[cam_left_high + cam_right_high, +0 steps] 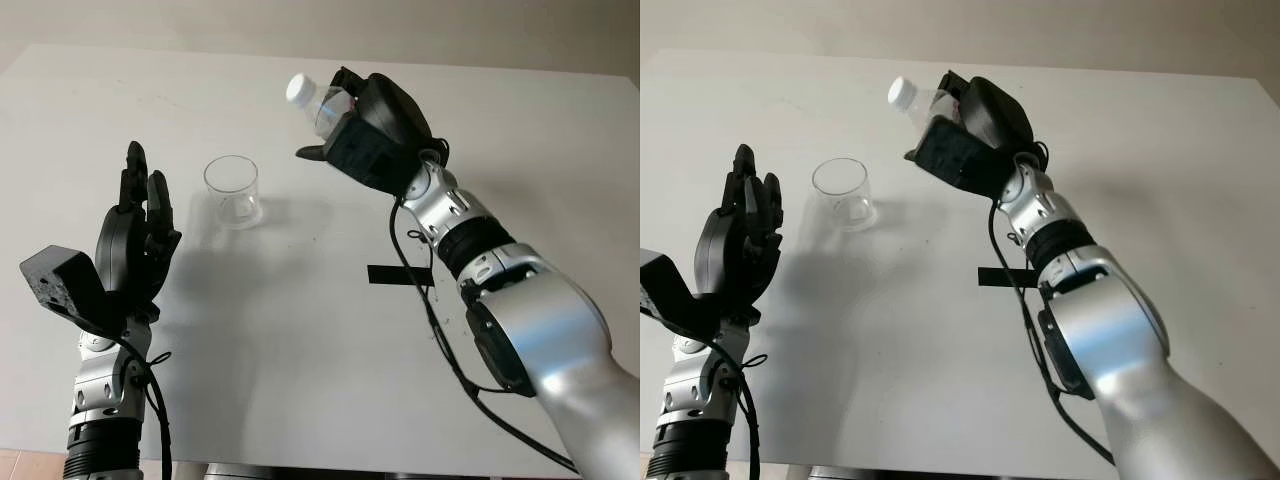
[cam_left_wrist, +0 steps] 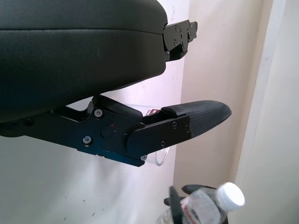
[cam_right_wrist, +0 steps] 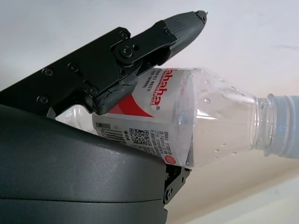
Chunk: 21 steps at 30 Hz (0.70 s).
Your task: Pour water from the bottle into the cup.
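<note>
The two eye views look forward and down from the head onto the white table, set a little apart, so the cup sits further toward the picture's left edge in the right eye view. Both share the whole scene: the cup, the bottle raised beside it, the left hand and the right hand. The left wrist view sits right against the left hand's shell and looks past a finger to the cup behind it, with the bottle beyond. The right wrist view is very close to the bottle, looking along its length toward the cap.
</note>
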### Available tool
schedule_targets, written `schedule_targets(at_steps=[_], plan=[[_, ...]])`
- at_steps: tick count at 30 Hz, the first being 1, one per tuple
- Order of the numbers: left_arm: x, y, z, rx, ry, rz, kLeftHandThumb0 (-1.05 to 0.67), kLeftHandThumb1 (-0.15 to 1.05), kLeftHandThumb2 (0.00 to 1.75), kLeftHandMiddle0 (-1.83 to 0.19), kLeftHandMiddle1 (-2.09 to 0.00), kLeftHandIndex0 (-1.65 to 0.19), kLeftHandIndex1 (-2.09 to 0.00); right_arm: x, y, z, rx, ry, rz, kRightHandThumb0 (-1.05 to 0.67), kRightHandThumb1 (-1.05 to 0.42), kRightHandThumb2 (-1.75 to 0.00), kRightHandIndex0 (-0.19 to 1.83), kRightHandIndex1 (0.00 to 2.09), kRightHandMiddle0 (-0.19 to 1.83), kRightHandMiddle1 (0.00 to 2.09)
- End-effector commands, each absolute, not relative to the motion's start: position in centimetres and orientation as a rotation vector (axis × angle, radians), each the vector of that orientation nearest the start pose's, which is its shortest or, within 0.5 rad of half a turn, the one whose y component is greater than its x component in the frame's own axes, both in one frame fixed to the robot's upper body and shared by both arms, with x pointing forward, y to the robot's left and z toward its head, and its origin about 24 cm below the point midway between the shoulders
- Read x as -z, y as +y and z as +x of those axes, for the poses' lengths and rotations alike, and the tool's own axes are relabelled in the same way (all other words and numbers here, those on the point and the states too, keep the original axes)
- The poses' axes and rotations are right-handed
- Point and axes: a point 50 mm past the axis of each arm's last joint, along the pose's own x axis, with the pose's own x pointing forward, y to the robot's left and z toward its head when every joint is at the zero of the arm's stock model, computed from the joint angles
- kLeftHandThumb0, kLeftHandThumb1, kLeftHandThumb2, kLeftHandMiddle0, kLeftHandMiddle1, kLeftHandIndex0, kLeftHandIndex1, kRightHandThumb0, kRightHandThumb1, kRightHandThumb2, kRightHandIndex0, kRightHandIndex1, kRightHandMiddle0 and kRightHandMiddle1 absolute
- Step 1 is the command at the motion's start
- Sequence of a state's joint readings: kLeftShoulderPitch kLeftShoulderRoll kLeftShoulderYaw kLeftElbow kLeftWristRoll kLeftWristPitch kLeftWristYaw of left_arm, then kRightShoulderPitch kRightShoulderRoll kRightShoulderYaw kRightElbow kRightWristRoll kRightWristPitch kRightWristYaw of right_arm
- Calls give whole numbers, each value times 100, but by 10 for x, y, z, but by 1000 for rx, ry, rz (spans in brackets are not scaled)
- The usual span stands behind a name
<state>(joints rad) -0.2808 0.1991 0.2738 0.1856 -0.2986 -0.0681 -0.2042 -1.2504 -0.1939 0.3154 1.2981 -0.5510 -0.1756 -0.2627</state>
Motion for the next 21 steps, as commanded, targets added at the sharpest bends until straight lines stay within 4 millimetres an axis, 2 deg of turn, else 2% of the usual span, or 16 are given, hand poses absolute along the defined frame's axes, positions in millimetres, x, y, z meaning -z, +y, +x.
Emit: schedule_targets(at_steps=[1,11,15,21], plan=[[-99,228,300,-12,-242,-125,-72,105,68,19,0,19,0,-205,-93,426,-28,-337,-1098,-19,-105,-11,103,209,91,209],[-95,225,300,-21,-229,-134,-75,105,67,19,0,19,0,-215,-59,423,-65,-382,-1157,-22,-105,-14,111,209,76,209],[-94,226,299,-22,-231,-136,-75,105,67,19,0,19,0,-218,-46,421,-78,-386,-1164,-24,-105,-17,101,209,64,209],[-93,224,299,-26,-221,-154,-76,105,66,19,0,19,0,-218,-29,417,-110,-384,-1179,-23,-104,-18,99,209,59,209]])
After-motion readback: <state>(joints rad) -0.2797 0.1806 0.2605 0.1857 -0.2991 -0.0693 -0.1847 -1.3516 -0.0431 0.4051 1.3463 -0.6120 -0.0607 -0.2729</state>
